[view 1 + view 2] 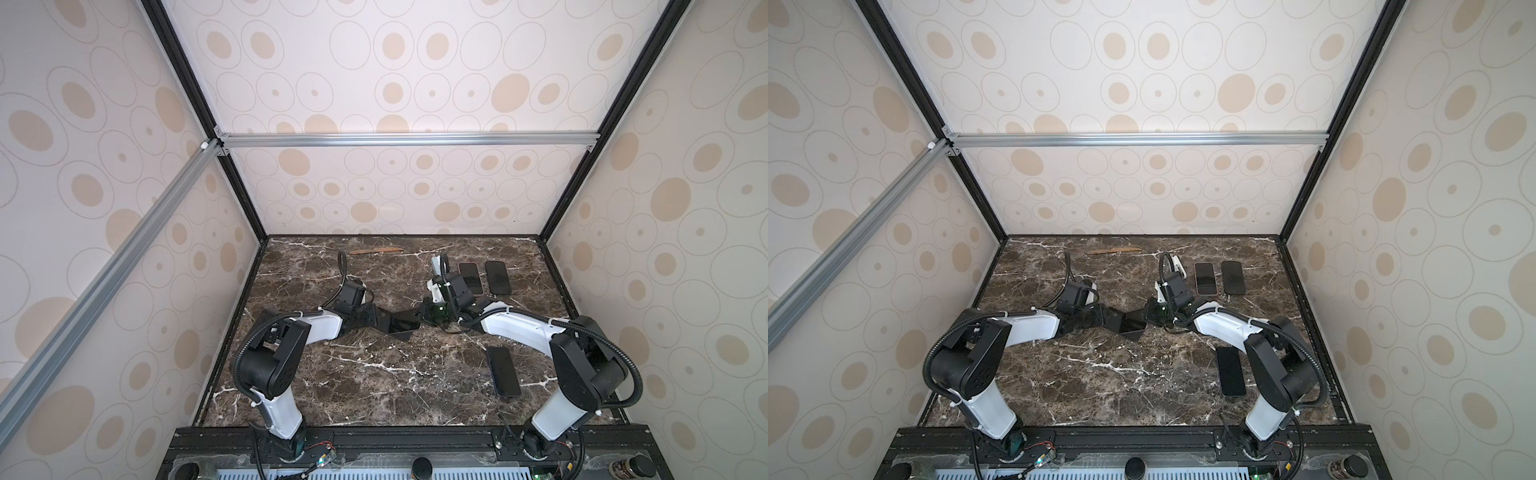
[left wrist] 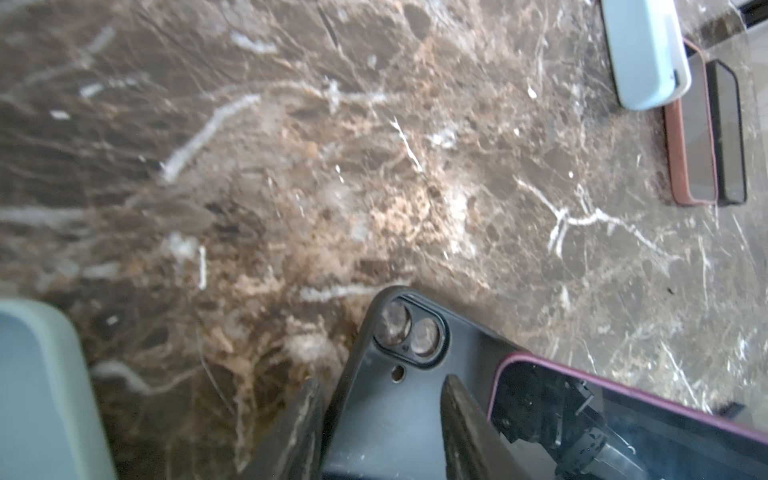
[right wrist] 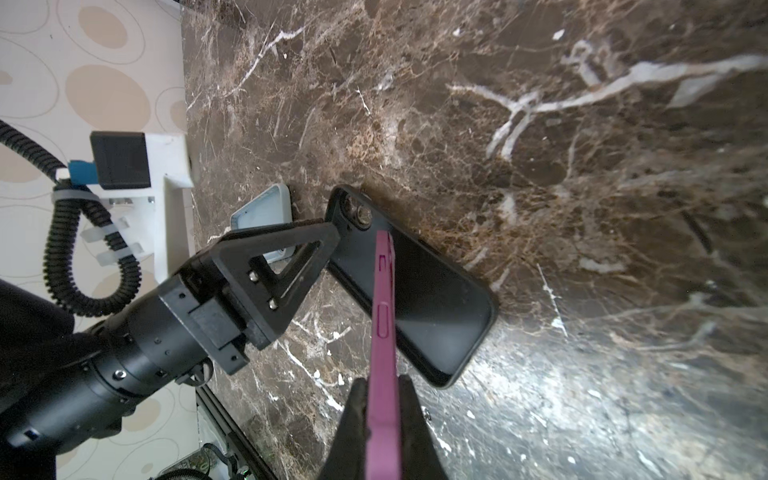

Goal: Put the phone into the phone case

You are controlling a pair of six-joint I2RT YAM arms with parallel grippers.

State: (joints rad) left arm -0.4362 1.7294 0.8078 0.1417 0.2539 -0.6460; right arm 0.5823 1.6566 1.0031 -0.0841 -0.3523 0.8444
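The black phone case [image 2: 395, 415] shows its matte inside and camera cut-out. It is tilted, with its camera end near the marble table [image 1: 374, 374]. My left gripper [image 2: 380, 380] is part open at it, one finger [image 2: 307, 419] outside its edge and the other finger [image 2: 461, 419] on its inside. The phone [image 3: 384, 311] has a pink rim and a dark glossy screen [image 2: 623, 428]. My right gripper [image 3: 384, 382] is shut on the phone's edge and holds it slanted over the case [image 3: 432, 299]. In both top views the two grippers [image 1: 382, 322] [image 1: 426, 320] meet mid-table around the phone [image 1: 405, 323] [image 1: 1133, 323].
Two other phones [image 1: 471, 277] [image 1: 498, 277] lie side by side at the back right. A third one [image 1: 503, 376] lies at the front right, beside my right arm. A thin wooden stick [image 1: 376, 250] lies by the back wall. Light-blue cases [image 2: 644, 54] [image 3: 266, 208] sit close to the grippers.
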